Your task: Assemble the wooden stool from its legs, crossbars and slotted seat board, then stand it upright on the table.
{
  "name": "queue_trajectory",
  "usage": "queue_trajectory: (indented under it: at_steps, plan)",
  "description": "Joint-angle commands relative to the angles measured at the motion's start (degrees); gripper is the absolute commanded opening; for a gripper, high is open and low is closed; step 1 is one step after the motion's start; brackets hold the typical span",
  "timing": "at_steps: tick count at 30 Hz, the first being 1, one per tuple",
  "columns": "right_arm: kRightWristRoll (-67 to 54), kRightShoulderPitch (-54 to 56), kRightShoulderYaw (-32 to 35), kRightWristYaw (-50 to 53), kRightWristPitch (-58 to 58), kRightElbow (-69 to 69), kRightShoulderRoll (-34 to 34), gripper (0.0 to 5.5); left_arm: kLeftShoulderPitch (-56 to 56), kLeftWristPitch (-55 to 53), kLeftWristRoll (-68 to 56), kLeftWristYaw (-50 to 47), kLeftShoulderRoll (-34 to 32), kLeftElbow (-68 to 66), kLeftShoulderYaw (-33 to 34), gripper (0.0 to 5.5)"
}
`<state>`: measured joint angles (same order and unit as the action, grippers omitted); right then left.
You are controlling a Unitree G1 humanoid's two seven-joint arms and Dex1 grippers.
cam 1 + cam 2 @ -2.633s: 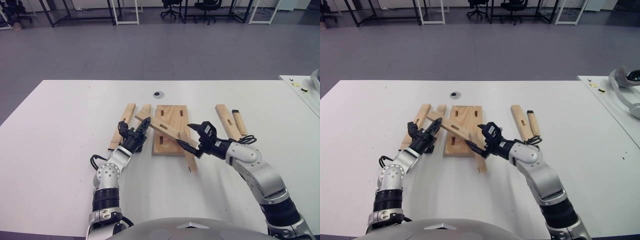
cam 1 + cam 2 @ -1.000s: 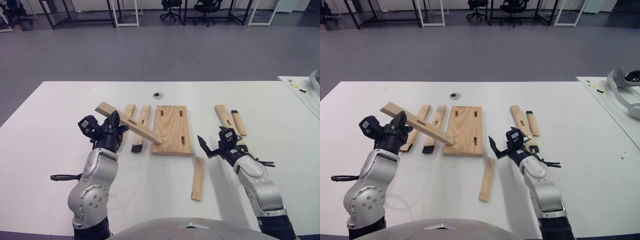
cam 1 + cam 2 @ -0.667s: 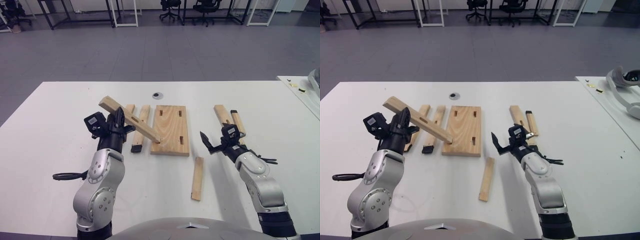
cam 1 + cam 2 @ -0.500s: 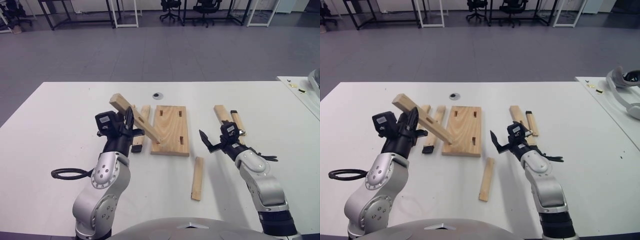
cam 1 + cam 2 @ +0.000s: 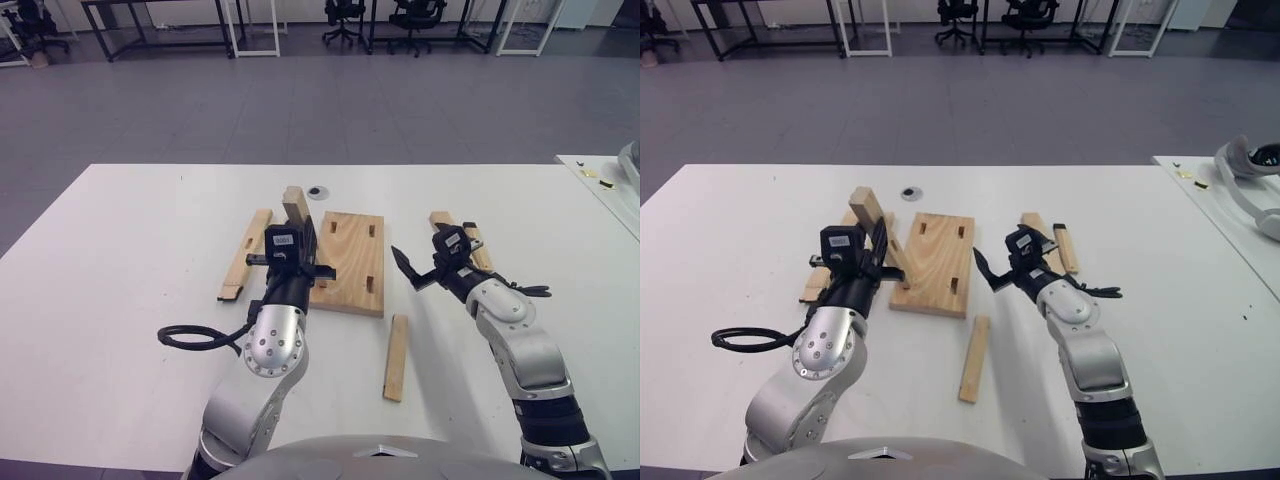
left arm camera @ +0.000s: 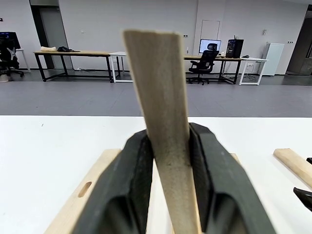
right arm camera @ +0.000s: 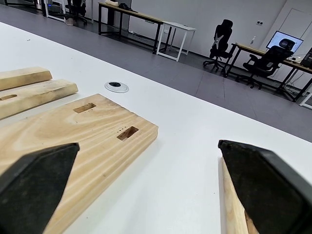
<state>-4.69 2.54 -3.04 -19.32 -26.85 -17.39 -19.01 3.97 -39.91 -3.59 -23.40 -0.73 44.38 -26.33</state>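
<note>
We saw the left gripper with its fingers clamped on a wooden leg, tilted up at the left edge of the seat board. The board lay flat on the white worktop. Just right of the board, the right gripper hovered with fingers apart. A loose bar lay in front of the board.

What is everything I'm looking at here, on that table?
white table: one, white, under everything.
slotted wooden seat board: one, pale wood, flat, mid-table.
wooden leg: one, pale wood, held on end at the board's left edge.
slotted wooden bars: two, pale wood, flat, left of the board.
short wooden bar: one, pale wood, flat, nearer the robot.
wide wooden bar: one, pale wood, right of the board.
narrow wooden bar: one, pale, dark-tipped, beside the wide one.
round grommet: one, grey, beyond the board.
left gripper: black, shut on the leg.
right gripper: black, open, right of the board.
</note>
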Motion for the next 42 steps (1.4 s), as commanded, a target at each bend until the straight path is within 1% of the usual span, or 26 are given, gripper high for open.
queue_trajectory:
  at_steps: [1, 3, 4, 7, 9, 10, 12, 14, 15, 16, 17, 18, 19, 20, 21, 23, 24, 27, 29, 34, 37, 42]
  plan:
    - [0.31, -1.21, -1.03, 0.13, 0.37, 0.17, 0.66, 5.32, 0.37, -3.73, -0.62, 2.82, 1.08, -2.43, 4.51, 1.43]
    - [0.32, -0.96, -1.03, 0.71, 0.98, 0.72, 1.44, 5.32, -1.54, -2.98, -2.01, 4.64, 2.55, -0.1, 7.26, 1.85]
    - [0.29, -0.71, -0.95, 1.01, 1.29, 0.97, 1.81, 5.32, -2.18, -2.01, -2.75, 5.68, 3.18, 1.06, 8.21, 1.97]
    - [0.35, -0.66, -0.7, 1.43, 2.16, 1.39, 2.28, 5.32, -2.52, -0.39, -4.67, 8.35, 4.47, 2.71, 10.21, 2.52]
    - [-0.43, -1.25, -0.64, 0.11, 2.38, 1.19, 1.65, 5.32, -2.03, -0.15, -6.47, 9.69, 5.5, 3.42, 11.87, 2.84]
    - [-2.6, -1.91, -0.26, -2.75, 1.5, 0.45, 0.44, 5.32, -1.78, 0.01, -8.29, 10.95, 5.47, 4.54, 13.26, 3.06]
    - [-8.79, -4.02, 1.72, -11.9, -1.12, -1.94, -4.87, 5.32, -1.87, 0.34, -11.83, 14.77, 2.91, 7.18, 18.02, 3.34]
    - [-14.56, -5.24, 6.4, -20.91, -2.73, -2.9, -11.93, 5.32, -2.73, 1.1, -16.08, 20.62, -2.15, 7.92, 25.65, 3.75]
    - [-17.57, -4.19, 8.56, -26.97, -3.5, -2.82, -16.76, 5.32, -3.0, 1.43, -22.04, 25.17, -4.83, 7.26, 31.55, 3.94]
    - [-19.92, -2.29, 9.21, -34.62, -3.51, -2.75, -22.47, 5.32, -3.55, 1.35, -29.62, 29.6, -7.76, 5.59, 38.26, 4.08]
    - [-20.49, 0.13, 7.87, -41.92, -2.16, -2.27, -27.44, 5.32, -3.67, 0.66, -38.05, 33.88, -10.6, 3.05, 44.24, 4.19]
    - [-19.95, 2.48, 5.67, -47.76, -0.17, -1.55, -30.96, 5.32, -3.5, -0.34, -44.7, 37.33, -13.22, 0.45, 48.62, 4.39]
    - [-17.44, 4.83, 1.81, -52.81, 3.42, -0.29, -33.08, 5.32, -2.57, -1.19, -48.73, 41.58, -16.04, -2.29, 51.09, 4.52]
    - [-14.27, 6.75, -1.94, -56.52, 7.5, 1.27, -33.98, 5.32, -1.43, -2.15, -50.75, 44.97, -18.8, -4.56, 52.2, 4.52]
    - [-9.13, 8.9, -7.04, -60.27, 14.88, 4.35, -34.05, 5.32, -0.16, -3.16, -52.47, 48.25, -21.73, -7.21, 53.47, 4.52]
    - [-2.47, 11.6, -13.69, -65.21, 26.32, 9.35, -33.77, 5.32, 0.98, -4.63, -55.1, 52.59, -26.0, -10.98, 54.84, 4.52]
    - [-1.02, 12.57, -15.86, -67.26, 29.98, 10.86, -33.38, 5.32, 1.46, -5.11, -56.1, 54.68, -27.79, -11.97, 54.99, 4.52]
    - [0.51, 14.09, -19.82, -70.72, 36.39, 13.84, -31.79, 5.32, 1.89, -5.64, -57.0, 58.01, -30.79, -12.95, 53.54, 4.52]
    - [1.71, 13.93, -21.24, -70.02, 39.82, 15.19, -30.25, 5.32, 1.95, -5.74, -57.68, 58.37, -31.29, -12.7, 52.11, 4.52]
    - [3.44, 16.03, -22.77, -69.05, 43.3, 18.4, -27.86, 5.32, 3.23, -5.83, -59.99, 56.34, -30.23, -11.17, 49.96, 4.52]
    - [5.31, 16.46, -25.31, -69.8, 41.2, 21.24, -26.53, 5.32, 2.85, -5.24, -60.99, 54.59, -29.57, -11.02, 48.79, 4.52]
    - [6.93, 18.71, -28.18, -67.66, 39.06, 27.68, -20.08, 5.32, 1.38, -4.99, -63.05, 52.76, -29.17, -11.93, 47.62, 4.52]
